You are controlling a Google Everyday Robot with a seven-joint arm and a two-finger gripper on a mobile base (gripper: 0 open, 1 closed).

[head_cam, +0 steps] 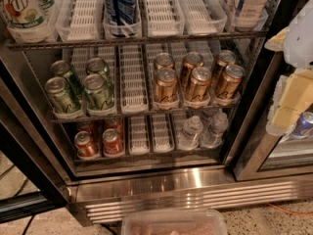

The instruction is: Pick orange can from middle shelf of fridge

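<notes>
Six orange cans stand on the right half of the middle shelf of the fridge, in three ribbed lanes. The front row is left, middle and right, with three more behind them. My gripper, whitish and cream, hangs at the right edge of the view in front of the fridge's right door frame. It is to the right of the orange cans, apart from them, and touches none.
Green cans fill the shelf's left half. The top tier holds tall bottles. The lowest tier holds red cans and water bottles. A clear plastic tub sits at the bottom edge. A blue can shows behind the right door.
</notes>
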